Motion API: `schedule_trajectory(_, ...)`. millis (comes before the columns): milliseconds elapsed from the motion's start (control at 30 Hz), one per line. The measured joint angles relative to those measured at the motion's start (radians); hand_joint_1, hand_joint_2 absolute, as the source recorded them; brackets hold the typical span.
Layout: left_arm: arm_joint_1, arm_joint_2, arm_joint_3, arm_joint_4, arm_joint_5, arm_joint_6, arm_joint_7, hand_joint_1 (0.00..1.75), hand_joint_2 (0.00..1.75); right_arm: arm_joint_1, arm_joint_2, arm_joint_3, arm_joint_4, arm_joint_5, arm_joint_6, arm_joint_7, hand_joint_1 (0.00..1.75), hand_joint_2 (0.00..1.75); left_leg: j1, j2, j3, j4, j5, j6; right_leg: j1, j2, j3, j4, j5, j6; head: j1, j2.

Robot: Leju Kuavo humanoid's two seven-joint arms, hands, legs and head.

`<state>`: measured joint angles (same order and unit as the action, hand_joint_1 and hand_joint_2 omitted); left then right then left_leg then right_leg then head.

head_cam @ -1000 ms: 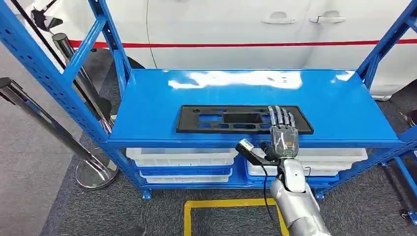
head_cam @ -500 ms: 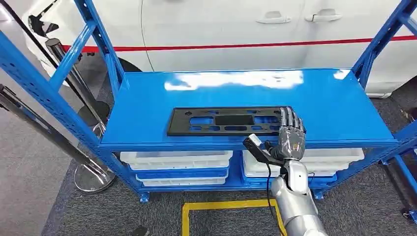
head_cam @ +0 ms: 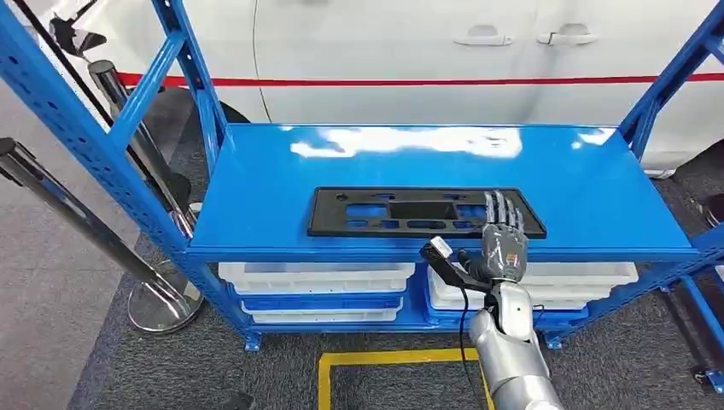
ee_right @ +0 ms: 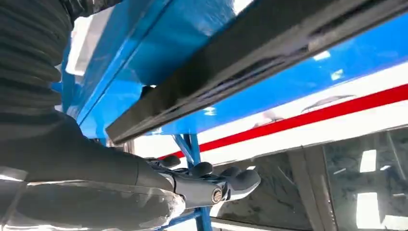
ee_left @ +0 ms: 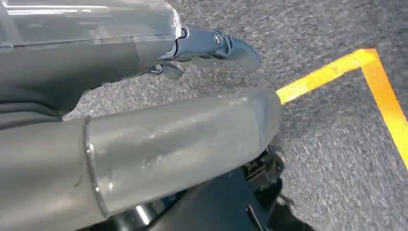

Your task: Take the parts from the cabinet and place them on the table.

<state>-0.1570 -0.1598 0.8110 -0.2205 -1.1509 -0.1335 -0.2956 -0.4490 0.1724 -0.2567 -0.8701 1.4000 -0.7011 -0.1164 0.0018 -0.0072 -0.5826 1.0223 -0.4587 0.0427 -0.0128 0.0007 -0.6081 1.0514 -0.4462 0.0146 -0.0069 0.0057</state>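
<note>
The right hand (head_cam: pixel 502 242) reaches up from the near side to the front edge of the blue shelf (head_cam: pixel 256 192), its fingers (head_cam: pixel 500 213) stretched flat and slightly spread over the right end of the black part (head_cam: pixel 401 212); whether they press on it or merely lie above it cannot be told, and nothing is clasped in the hand, so it reads as released. In the right wrist view the same hand (ee_right: pixel 202 185) shows with thumb and dark fingers extended, and the black part (ee_right: pixel 250 67) runs as a long dark bar against the blue surface. The part is a flat rectangular frame with several cut-outs, lying lengthwise near the front edge of the shelf's top, roughly in the middle from left to right. Below the top, white trays (head_cam: pixel 316 275) sit stacked on the lower level. Beyond the shelf stands a white car (head_cam: pixel 427 60) with a red stripe. To the left are chrome posts (head_cam: pixel 128 128), and yellow floor tape (head_cam: pixel 384 357) marks the grey carpet near the robot. The left hand (ee_left: pixel 216 45) hangs over the carpet; its state cannot be told.
</note>
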Motion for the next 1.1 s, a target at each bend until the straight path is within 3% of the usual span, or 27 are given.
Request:
schedule_trajectory(33,-0.002,0.0,-0.003,0.0,0.0,0.0,-0.001,0.0,0.0,-0.002,0.001,0.0,0.0,0.0,0.0,-0.002,0.0,1.75,-0.007,0.0,-0.002,0.006,-0.007,-0.008,0.007,-0.001,0.01,-0.018,-0.02,-0.001,0.0,0.0)
schedule_trajectory(133,-0.001,0.0,-0.008,0.0,-0.001,0.0,-0.001,0.0,0.0,-0.004,0.004,-0.003,-0.003,0.001,-0.002,-0.005,0.0,1.75,-0.002,0.001,0.013,-0.004,-0.017,-0.024,0.01,0.001,0.018,-0.018,-0.029,-0.017,0.0,0.0)
schedule_trajectory(167,-0.004,0.001,-0.01,0.0,-0.001,0.0,-0.001,0.0,0.0,-0.005,0.005,-0.003,-0.008,0.001,-0.003,-0.006,0.0,1.75,-0.008,0.005,0.019,-0.004,-0.029,-0.032,0.001,0.003,0.042,-0.03,-0.03,-0.023,-0.001,0.0)
schedule_trajectory(200,-0.003,0.001,-0.012,0.0,-0.001,0.001,-0.003,0.0,0.0,-0.005,0.008,-0.003,-0.011,0.002,-0.003,-0.006,0.0,1.75,-0.002,0.004,0.027,0.018,-0.029,-0.036,0.0,0.003,0.061,-0.042,-0.034,-0.028,0.0,0.0)
schedule_trajectory(233,-0.004,0.001,-0.012,0.0,-0.001,0.001,-0.003,0.0,0.0,-0.006,0.008,-0.004,-0.011,0.002,-0.003,-0.006,0.0,1.75,0.0,0.004,-0.001,0.074,-0.043,-0.04,0.0,0.0,0.077,-0.048,-0.042,-0.037,-0.002,0.0)
schedule_trajectory(300,-0.002,0.001,-0.012,0.0,-0.001,0.001,-0.003,0.0,0.0,-0.004,0.01,-0.004,-0.011,0.002,-0.003,-0.005,0.0,1.75,0.005,0.004,-0.105,0.23,-0.087,-0.048,0.001,-0.001,0.098,-0.05,-0.06,-0.039,-0.001,0.0)
schedule_trajectory(333,0.003,0.001,-0.012,0.0,-0.001,0.001,-0.003,0.0,0.0,-0.001,0.011,-0.004,-0.01,0.002,-0.003,-0.005,0.0,1.75,0.006,0.004,-0.159,0.295,-0.094,-0.051,0.001,0.0,0.109,-0.05,-0.073,-0.038,-0.003,0.0)
schedule_trajectory(367,0.007,0.0,-0.013,0.0,-0.001,0.0,-0.002,0.0,0.0,0.001,0.011,-0.004,-0.01,0.002,-0.003,-0.005,0.0,1.75,0.008,0.004,-0.196,0.315,-0.073,-0.053,0.001,0.002,0.124,-0.05,-0.085,-0.037,-0.001,0.0)
schedule_trajectory(400,0.012,0.0,-0.013,0.0,-0.001,0.0,-0.002,0.0,0.0,0.002,0.011,-0.004,-0.011,0.002,-0.003,-0.005,0.0,1.75,0.009,0.004,-0.205,0.283,-0.022,-0.053,0.001,0.005,0.142,-0.051,-0.1,-0.035,-0.002,0.0)
schedule_trajectory(467,0.014,0.0,-0.013,0.0,-0.001,0.0,-0.002,0.0,0.0,0.002,0.011,-0.004,-0.011,0.002,-0.003,-0.005,0.0,1.75,0.011,0.005,-0.166,0.108,0.131,-0.046,0.001,0.008,0.186,-0.051,-0.134,-0.03,-0.002,0.0)
schedule_trajectory(500,0.016,0.0,-0.013,0.0,0.0,0.0,-0.002,0.0,0.0,0.004,0.011,-0.005,-0.01,0.002,-0.003,-0.005,0.0,1.75,0.009,0.004,-0.148,0.044,0.162,-0.037,-0.001,0.008,0.202,-0.055,-0.153,-0.027,-0.001,0.0)
schedule_trajectory(533,0.017,0.001,-0.013,0.002,0.001,0.0,-0.002,0.0,0.0,0.004,0.011,-0.006,-0.009,0.002,-0.003,-0.005,0.0,1.75,-0.003,0.004,-0.135,0.067,0.145,-0.032,0.004,0.008,0.208,-0.058,-0.158,-0.018,-0.002,0.0)
schedule_trajectory(633,0.014,0.004,-0.012,0.002,0.013,0.0,-0.002,0.0,0.0,0.002,0.016,-0.007,-0.013,0.002,-0.006,-0.009,0.0,1.75,-0.022,0.005,-0.114,0.042,0.109,-0.003,-0.011,0.012,0.237,-0.086,-0.171,0.007,-0.002,0.0)
schedule_trajectory(667,0.011,0.005,-0.012,0.002,0.014,-0.001,-0.004,0.0,0.0,-0.002,0.016,-0.007,-0.018,0.002,-0.006,-0.01,0.0,1.75,-0.015,0.006,-0.091,0.02,0.094,0.007,-0.009,0.013,0.254,-0.101,-0.176,0.013,-0.002,0.0)
schedule_trajectory(700,0.006,0.006,-0.012,0.001,0.016,-0.002,-0.006,0.0,0.0,-0.002,0.016,-0.008,-0.026,0.002,-0.006,-0.011,0.0,1.75,-0.006,0.008,-0.064,-0.006,0.081,0.007,-0.013,0.01,0.268,-0.099,-0.186,0.014,-0.001,0.0)
schedule_trajectory(733,0.0,0.005,-0.012,0.001,0.017,-0.003,-0.01,0.0,0.0,-0.004,0.016,-0.008,-0.026,0.002,-0.006,-0.014,0.0,1.75,-0.003,0.006,-0.051,-0.019,0.076,0.014,-0.01,0.006,0.241,-0.048,-0.197,0.016,0.0,0.0)
schedule_trajectory(767,-0.004,0.005,-0.012,0.001,0.018,-0.003,-0.01,0.0,0.0,-0.004,0.016,-0.011,-0.026,0.002,-0.006,-0.014,0.02,1.75,-0.002,0.006,-0.043,-0.024,0.073,0.016,-0.01,0.006,0.186,0.036,-0.221,0.02,-0.002,0.0)
schedule_trajectory(800,-0.006,0.005,-0.012,0.001,0.018,-0.003,-0.011,0.0,0.0,-0.001,0.016,-0.015,-0.026,0.002,-0.005,-0.017,1.66,1.75,-0.001,0.006,-0.036,-0.024,0.065,0.016,-0.011,0.006,0.113,0.139,-0.247,0.024,-0.001,0.0)
schedule_trajectory(833,-0.006,0.003,-0.012,0.001,0.018,-0.003,-0.011,0.0,0.0,0.007,0.016,-0.019,-0.025,0.002,-0.004,-0.018,1.75,1.75,-0.001,0.006,-0.028,-0.024,0.055,0.015,-0.012,0.006,0.041,0.225,-0.259,0.028,-0.001,0.0)
schedule_trajectory(867,-0.004,0.002,-0.012,0.001,0.017,-0.002,-0.012,0.0,0.0,0.014,0.016,-0.021,-0.024,0.002,-0.003,-0.021,1.75,1.75,-0.001,0.006,-0.018,-0.023,0.047,0.014,-0.014,0.005,-0.007,0.262,-0.243,0.031,-0.001,0.0)
schedule_trajectory(900,-0.002,0.002,-0.012,0.001,0.017,0.0,-0.013,0.0,0.0,0.018,0.016,-0.023,-0.024,-0.001,-0.002,-0.025,1.75,1.75,0.001,0.004,-0.007,-0.021,0.038,0.012,-0.015,0.005,-0.035,0.251,-0.195,0.034,-0.001,0.0)
schedule_trajectory(933,0.001,0.002,-0.012,0.001,0.017,0.001,-0.013,0.0,0.0,0.018,0.016,-0.026,-0.024,-0.001,-0.001,-0.029,1.75,1.75,0.002,0.003,0.006,-0.019,0.029,0.008,-0.016,0.005,-0.038,0.2,-0.131,0.034,-0.001,0.0)
schedule_trajectory(1000,0.001,-0.004,-0.013,0.001,0.017,0.006,-0.015,0.0,0.0,0.017,0.015,-0.031,-0.025,0.001,-0.002,-0.034,1.75,1.75,0.007,0.001,0.029,-0.008,0.005,-0.003,-0.019,0.002,-0.009,0.035,0.015,0.037,-0.001,0.0)
schedule_trajectory(1033,0.001,-0.003,-0.013,0.001,0.018,0.008,-0.016,0.0,0.0,0.018,0.014,-0.035,-0.023,0.001,-0.002,-0.034,1.75,1.75,0.002,-0.001,0.028,-0.004,-0.005,-0.012,-0.016,0.0,-0.006,0.017,0.01,0.033,0.0,0.0)
schedule_trajectory(1067,-0.005,-0.004,-0.013,0.001,0.018,0.008,-0.016,0.0,0.0,0.016,0.014,-0.038,-0.024,0.002,-0.002,-0.035,1.75,1.75,0.001,-0.003,0.025,0.005,-0.011,-0.018,-0.012,0.001,0.005,-0.016,-0.001,0.019,0.0,0.0)
schedule_trajectory(1100,-0.006,-0.004,-0.013,0.001,0.018,0.008,-0.016,0.0,0.0,0.018,0.015,-0.038,-0.024,0.002,-0.002,-0.035,1.75,1.75,0.001,-0.002,0.024,0.0,-0.008,-0.023,-0.01,0.002,0.0,-0.009,0.0,0.007,-0.002,0.0)
